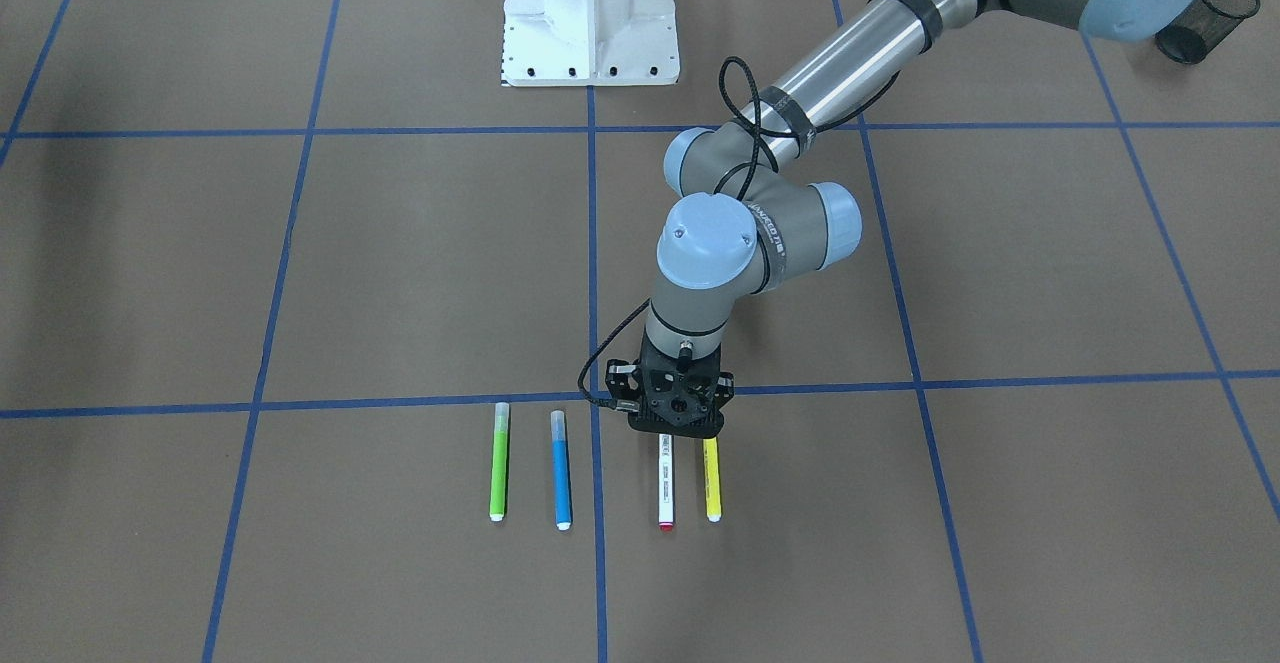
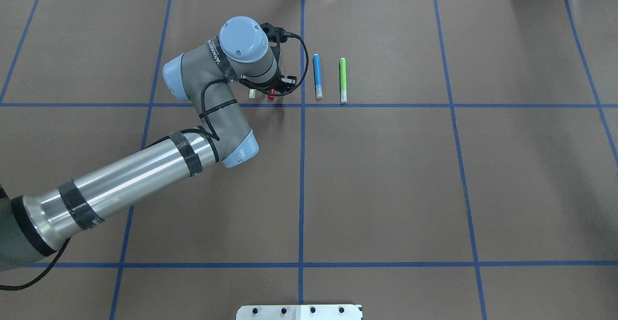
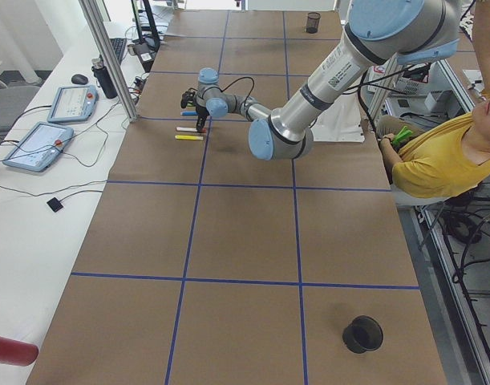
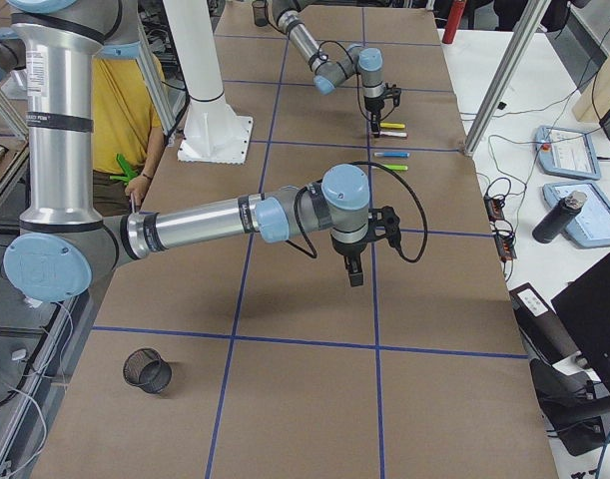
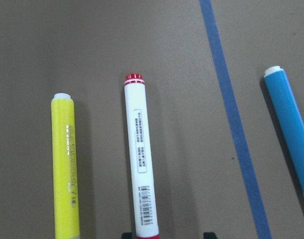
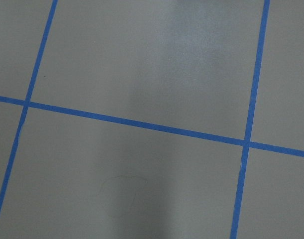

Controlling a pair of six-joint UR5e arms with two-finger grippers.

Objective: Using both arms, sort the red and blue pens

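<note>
Several markers lie side by side on the brown table. The red pen [image 1: 666,488], white-barrelled with printed text, fills the middle of the left wrist view [image 5: 142,159]. My left gripper [image 1: 678,431] hangs low over its cap end and is open, with a finger tip [image 5: 208,234] showing on either side of the barrel. The blue pen [image 1: 561,470] lies across the blue tape line from it, at the right edge of the left wrist view [image 5: 291,129]. My right gripper [image 4: 355,275] hovers over bare table far from the pens. Whether it is open or shut I cannot tell.
A yellow marker [image 1: 712,480] lies right beside the red pen and a green marker [image 1: 499,463] beyond the blue one. The white pedestal base [image 1: 590,18] stands behind. One black mesh cup [image 1: 1205,18] sits at a far corner, another [image 4: 147,370] at the opposite end. A person in yellow [image 3: 437,152] sits alongside.
</note>
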